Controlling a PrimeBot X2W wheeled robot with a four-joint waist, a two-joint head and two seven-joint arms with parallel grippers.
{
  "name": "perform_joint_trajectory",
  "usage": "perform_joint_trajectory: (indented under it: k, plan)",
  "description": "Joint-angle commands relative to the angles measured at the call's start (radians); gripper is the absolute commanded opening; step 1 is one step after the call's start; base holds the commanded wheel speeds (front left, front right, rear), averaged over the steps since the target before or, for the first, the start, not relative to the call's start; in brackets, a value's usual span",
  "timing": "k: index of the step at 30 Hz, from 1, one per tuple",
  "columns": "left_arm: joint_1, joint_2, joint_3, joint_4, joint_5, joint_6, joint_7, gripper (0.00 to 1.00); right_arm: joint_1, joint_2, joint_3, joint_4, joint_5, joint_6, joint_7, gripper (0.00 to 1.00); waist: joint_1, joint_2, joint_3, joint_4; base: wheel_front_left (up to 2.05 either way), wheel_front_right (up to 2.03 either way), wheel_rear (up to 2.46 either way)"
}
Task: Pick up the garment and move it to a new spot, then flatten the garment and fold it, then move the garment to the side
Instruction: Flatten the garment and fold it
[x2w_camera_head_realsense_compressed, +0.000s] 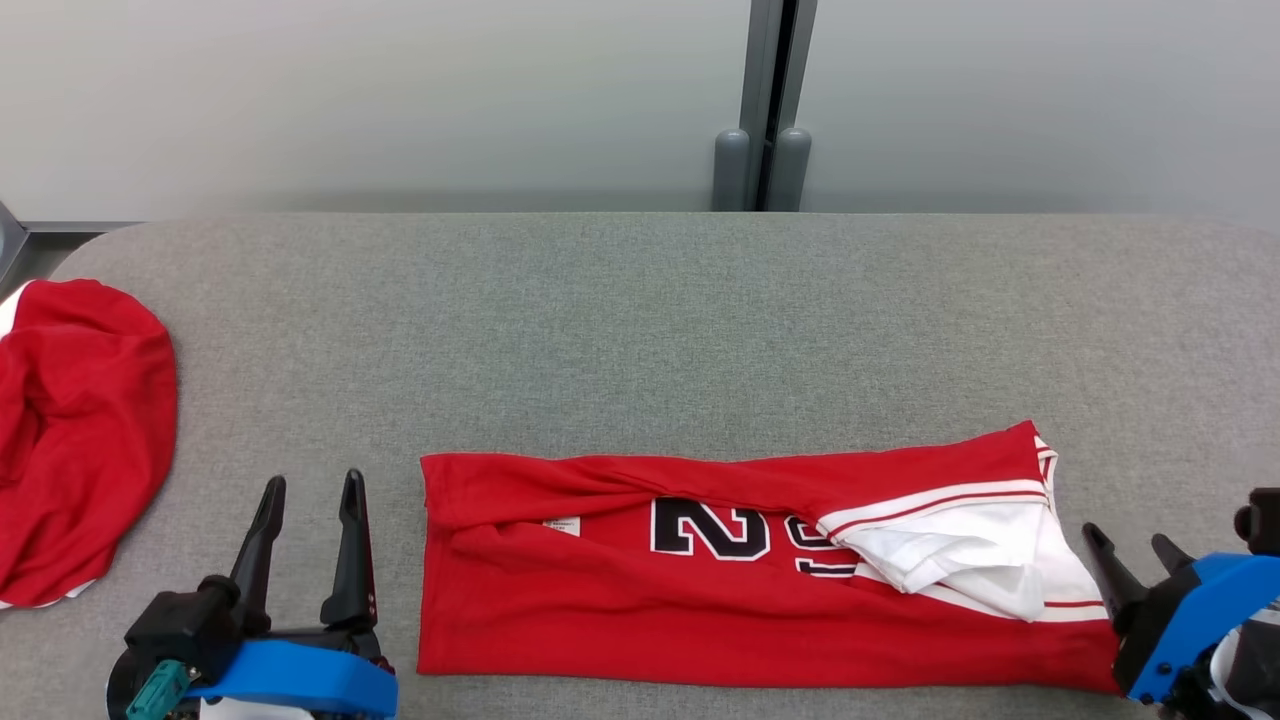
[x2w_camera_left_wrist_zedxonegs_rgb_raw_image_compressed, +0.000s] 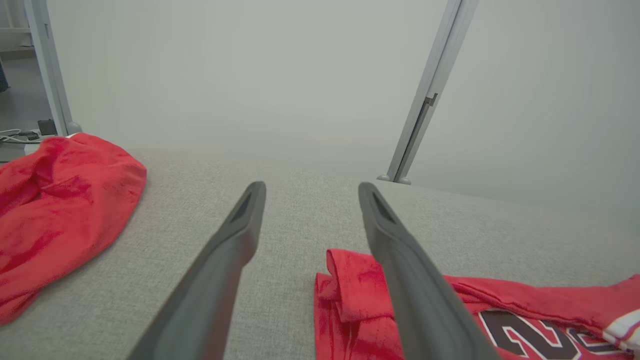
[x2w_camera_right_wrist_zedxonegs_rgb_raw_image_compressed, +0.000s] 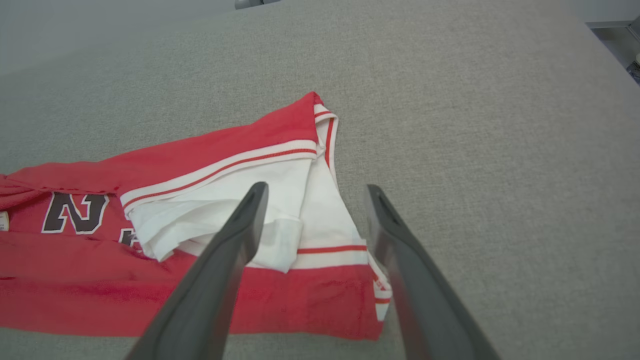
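The garment is a red jersey with black numbers and white sleeve trim, folded into a long strip near the front edge of the grey table. My left gripper stands open just left of the strip's left end, nothing between its fingers. In the left wrist view the garment's folded end lies under my right finger. My right gripper is open at the strip's right end, beside the white sleeve. In the right wrist view the fingers hover over the garment's white-trimmed corner, touching nothing.
A second red garment lies bunched at the table's left edge, also in the left wrist view. A grey door frame post stands behind the table against a pale wall.
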Motion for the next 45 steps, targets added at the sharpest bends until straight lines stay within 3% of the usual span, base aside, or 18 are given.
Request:
perform_joint_trajectory:
  k: [1, 17, 26, 34, 37, 45]
  plan:
    - [0.016, 0.005, 0.003, 0.015, 0.023, -0.013, -0.004, 1.0, -0.037, -0.001, 0.003, 0.049, -0.007, 0.0, -0.023, 1.0, 0.0001, 0.0001, 0.0, 0.002, 0.0, 0.0, 0.0]
    - [-0.004, -0.036, 0.035, 0.048, 0.061, -0.055, -0.004, 1.0, -0.252, -0.001, -0.056, 0.433, -0.088, 0.0, -0.049, 1.0, 0.0001, 0.0001, 0.044, 0.043, 0.0, 0.0, 0.0]
    - [-0.021, -0.046, 0.04, 0.063, 0.056, -0.067, -0.005, 1.0, -0.3, -0.002, -0.058, 0.532, -0.134, 0.0, -0.064, 1.0, 0.0001, 0.0001, 0.069, 0.049, 0.0, 0.0, 0.0]
    - [-0.038, -0.051, 0.041, 0.069, 0.059, -0.076, -0.005, 1.0, -0.29, 0.017, 0.021, 0.628, -0.153, 0.003, 0.021, 1.0, 0.0001, 0.0001, 0.075, 0.063, 0.0, 0.0, 0.0]
    - [-0.04, -0.054, 0.042, 0.067, 0.059, -0.078, -0.005, 1.0, -0.268, 0.024, 0.071, 0.625, -0.154, 0.007, 0.032, 0.0, 0.0001, 0.0001, 0.076, 0.068, 0.0, 0.0, 0.0]
    - [-0.036, -0.06, 0.041, 0.072, 0.059, -0.083, -0.005, 1.0, -0.261, -0.013, 0.041, 0.541, -0.17, 0.0, -0.01, 0.0, 0.0001, 0.0001, 0.077, 0.065, 0.0, 0.0, 0.0]
